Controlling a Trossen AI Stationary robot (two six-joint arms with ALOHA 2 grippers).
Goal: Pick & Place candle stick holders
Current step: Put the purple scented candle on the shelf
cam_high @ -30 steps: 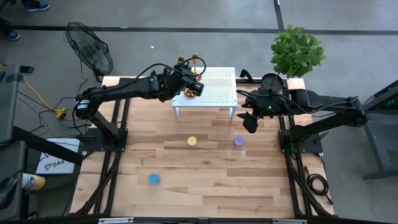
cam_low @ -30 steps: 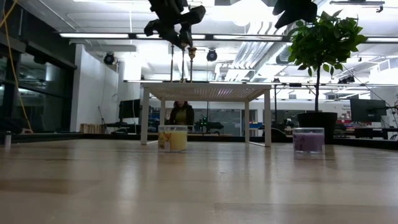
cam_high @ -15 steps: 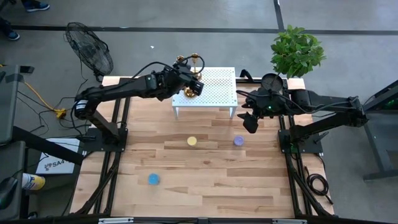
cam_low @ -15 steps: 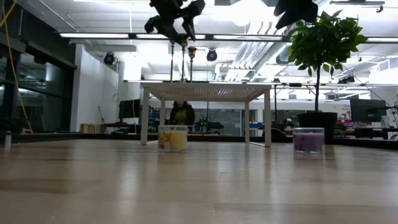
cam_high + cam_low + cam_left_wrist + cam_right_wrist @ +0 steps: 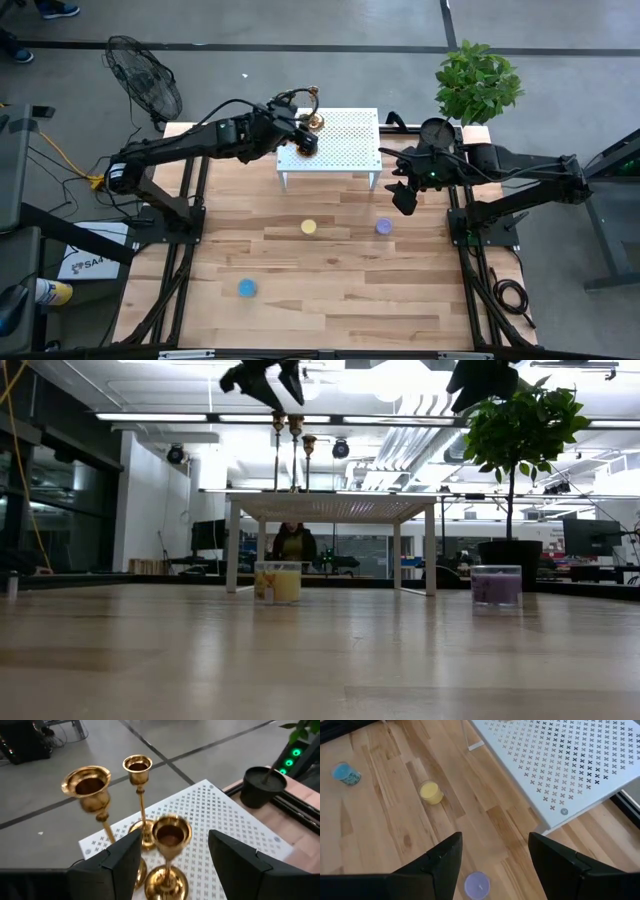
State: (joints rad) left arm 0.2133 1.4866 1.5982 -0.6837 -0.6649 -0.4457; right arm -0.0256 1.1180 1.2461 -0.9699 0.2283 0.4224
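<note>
Three gold candle stick holders (image 5: 171,832) (image 5: 87,785) (image 5: 138,767) stand upright on their round bases at the far left corner of a small white perforated table (image 5: 345,140). My left gripper (image 5: 172,865) hovers open just above them (image 5: 302,138). Its fingers stand above the nearest holder without touching it. In the low view the holders (image 5: 294,450) rise from the table top below that gripper (image 5: 265,375). My right gripper (image 5: 403,195) waits open over the wood beside the white table's right near leg, with nothing between its fingers (image 5: 492,865).
On the wooden table stand a yellow candle jar (image 5: 308,227), a purple one (image 5: 383,227) and a blue one (image 5: 246,288). A potted plant (image 5: 478,80) stands at the far right corner. A fan (image 5: 145,75) stands beyond the far left corner.
My left gripper has opened and let go of the nearest holder, then risen and drawn back a little toward the table's left edge. The holder stays upright on the white table beside the other two.
</note>
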